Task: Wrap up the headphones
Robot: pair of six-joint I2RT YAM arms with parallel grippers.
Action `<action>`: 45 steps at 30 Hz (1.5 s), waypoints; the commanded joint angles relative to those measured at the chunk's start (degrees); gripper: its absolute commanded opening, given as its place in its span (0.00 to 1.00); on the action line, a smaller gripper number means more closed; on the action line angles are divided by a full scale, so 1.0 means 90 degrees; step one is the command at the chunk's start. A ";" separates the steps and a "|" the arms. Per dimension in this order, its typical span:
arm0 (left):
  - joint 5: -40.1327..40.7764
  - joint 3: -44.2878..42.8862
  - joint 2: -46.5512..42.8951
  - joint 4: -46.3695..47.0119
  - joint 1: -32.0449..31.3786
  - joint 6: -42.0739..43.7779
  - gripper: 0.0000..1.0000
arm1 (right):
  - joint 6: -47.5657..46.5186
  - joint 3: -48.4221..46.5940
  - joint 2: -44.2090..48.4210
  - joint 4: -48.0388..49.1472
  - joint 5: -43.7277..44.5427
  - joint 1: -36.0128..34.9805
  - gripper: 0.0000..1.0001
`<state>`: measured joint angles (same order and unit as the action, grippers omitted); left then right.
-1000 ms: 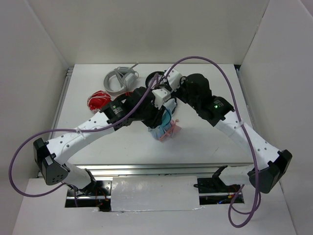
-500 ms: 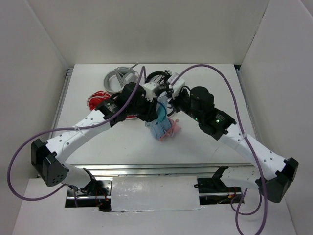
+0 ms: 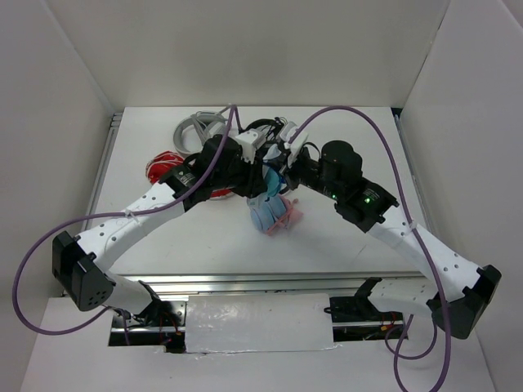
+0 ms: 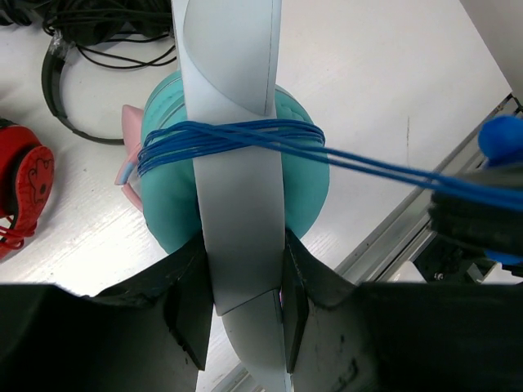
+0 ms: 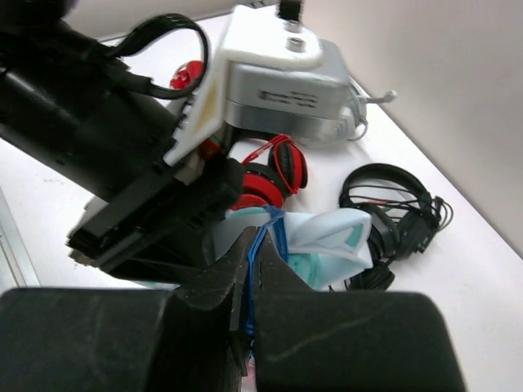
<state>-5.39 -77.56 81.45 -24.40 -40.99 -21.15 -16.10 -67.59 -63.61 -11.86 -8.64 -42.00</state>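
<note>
The headphones (image 3: 274, 211) are held up above the table's middle, teal ear cups (image 4: 172, 196) down. My left gripper (image 4: 243, 304) is shut on their pale headband (image 4: 233, 122), one finger on each side of the band. The thin blue cable (image 4: 237, 137) runs in several turns round the band and cup, then stretches taut to the right. There my right gripper (image 5: 255, 257) is shut on it, with the blue strand pinched between its black fingers (image 5: 286, 278). The blue plug (image 4: 502, 139) shows beside that gripper. In the top view both grippers (image 3: 265, 181) (image 3: 286, 175) meet just above the headphones.
Red-and-black headphones (image 3: 163, 167) lie at the left. Grey headphones (image 3: 200, 129) and black headphones (image 5: 392, 208) with loose cable lie at the back. White walls close in three sides, and a metal rail (image 3: 261, 282) marks the near edge.
My left wrist has moved back and to the left with the headband in its grip. The right arm has swung round the headphones, still holding the cable.
</note>
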 commanded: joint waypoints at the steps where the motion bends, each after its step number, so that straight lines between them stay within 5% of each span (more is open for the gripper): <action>1: 0.0393 -0.0113 -0.0017 0.0085 0.0169 -0.0121 0.00 | -0.0126 -0.0478 0.0037 0.0078 0.0351 -0.0284 0.00; 9: -0.0796 0.0131 -0.0387 0.0377 0.0863 -0.0140 0.00 | 0.0460 0.0605 0.0759 0.0175 0.1576 -0.0022 0.00; 19: -0.2104 0.0453 -0.0554 0.0972 0.1653 -0.0531 0.00 | 0.1475 0.1923 0.0965 0.1530 -0.0054 0.0419 0.07; 45: -0.2604 0.0180 -0.1110 0.1129 0.2533 -0.0912 0.00 | 0.2091 0.2910 -0.0325 0.4354 -0.0114 0.0028 0.30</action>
<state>-27.38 -73.08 74.78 -19.29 -19.44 -27.70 1.93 -40.82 -66.96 21.15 -11.14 -41.34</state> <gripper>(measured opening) 0.445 0.292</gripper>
